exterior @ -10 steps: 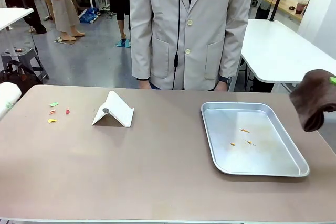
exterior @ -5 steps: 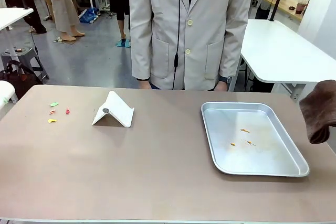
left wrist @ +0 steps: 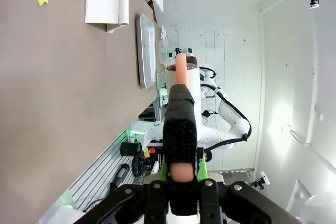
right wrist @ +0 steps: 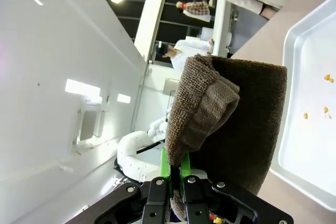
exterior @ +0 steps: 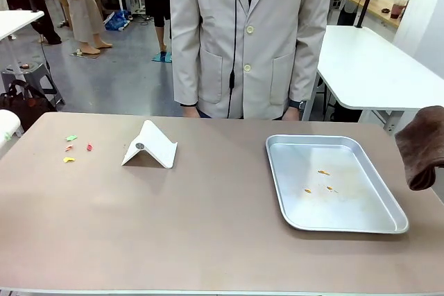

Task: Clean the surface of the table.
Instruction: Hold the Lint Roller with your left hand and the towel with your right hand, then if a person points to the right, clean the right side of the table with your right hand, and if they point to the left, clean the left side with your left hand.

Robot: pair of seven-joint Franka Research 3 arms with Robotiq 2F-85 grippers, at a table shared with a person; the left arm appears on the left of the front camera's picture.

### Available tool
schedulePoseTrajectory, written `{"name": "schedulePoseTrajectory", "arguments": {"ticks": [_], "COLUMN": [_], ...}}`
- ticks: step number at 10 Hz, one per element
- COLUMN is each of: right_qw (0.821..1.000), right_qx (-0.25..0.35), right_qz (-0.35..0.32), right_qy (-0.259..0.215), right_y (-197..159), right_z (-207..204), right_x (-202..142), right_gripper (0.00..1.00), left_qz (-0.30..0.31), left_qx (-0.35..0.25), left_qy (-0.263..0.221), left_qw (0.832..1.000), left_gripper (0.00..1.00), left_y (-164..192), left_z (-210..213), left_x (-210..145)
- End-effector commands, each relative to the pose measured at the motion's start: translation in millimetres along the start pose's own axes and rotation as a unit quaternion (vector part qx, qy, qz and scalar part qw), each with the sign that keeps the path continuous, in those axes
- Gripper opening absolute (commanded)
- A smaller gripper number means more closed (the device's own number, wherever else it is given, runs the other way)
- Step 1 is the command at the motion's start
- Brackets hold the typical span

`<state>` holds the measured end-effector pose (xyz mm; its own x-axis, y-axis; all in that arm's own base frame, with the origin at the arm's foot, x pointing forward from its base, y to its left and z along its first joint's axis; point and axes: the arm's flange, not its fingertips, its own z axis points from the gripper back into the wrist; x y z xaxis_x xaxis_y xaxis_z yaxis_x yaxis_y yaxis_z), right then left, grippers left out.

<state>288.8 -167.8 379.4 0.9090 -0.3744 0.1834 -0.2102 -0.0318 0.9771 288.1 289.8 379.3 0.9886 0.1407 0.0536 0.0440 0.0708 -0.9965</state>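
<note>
The taupe table (exterior: 208,227) carries a few coloured scraps (exterior: 69,148) at its far left and a white folded card (exterior: 150,145) beside them. In the left wrist view my left gripper (left wrist: 181,184) is shut on a black stick with an orange tip (left wrist: 180,114), held off the table's side; the table (left wrist: 63,87) runs along the picture's left. My right gripper (right wrist: 176,174) is shut on a folded brown cloth (right wrist: 231,114). That cloth (exterior: 423,147) hangs past the table's right edge, above table height, and the fingers are out of the front view.
A shiny metal tray (exterior: 333,184) lies on the right half with a few orange scraps (exterior: 320,181) in it. A person in a pale coat (exterior: 250,39) stands at the far edge. A white part of my left arm (exterior: 7,126) shows at the left edge.
The brown cloth in my right gripper has drifted right and slightly down, then stopped. The white part of my left arm has drawn back toward the left edge.
</note>
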Motion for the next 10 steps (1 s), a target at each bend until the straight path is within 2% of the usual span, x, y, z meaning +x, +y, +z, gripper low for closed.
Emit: {"name": "schedulePoseTrajectory", "arguments": {"ticks": [1,10], "right_qw": [1.0,1.0], "right_qx": [-0.004,-0.004], "right_qz": [-0.004,-0.004], "right_qy": [-0.001,-0.001], "right_y": [6.9,6.9], "right_z": [0.0,0.0], "right_x": [0.7,0.7], "right_gripper": [0.0,0.0], "left_qz": [-0.006,-0.006], "left_qx": [0.002,0.002], "left_qy": [0.003,0.003], "left_qw": [1.0,1.0], "left_gripper": [0.02,0.02], "left_y": [-4.0,-4.0], "left_z": [0.1,0.1], "left_x": [-2.6,-2.6]}}
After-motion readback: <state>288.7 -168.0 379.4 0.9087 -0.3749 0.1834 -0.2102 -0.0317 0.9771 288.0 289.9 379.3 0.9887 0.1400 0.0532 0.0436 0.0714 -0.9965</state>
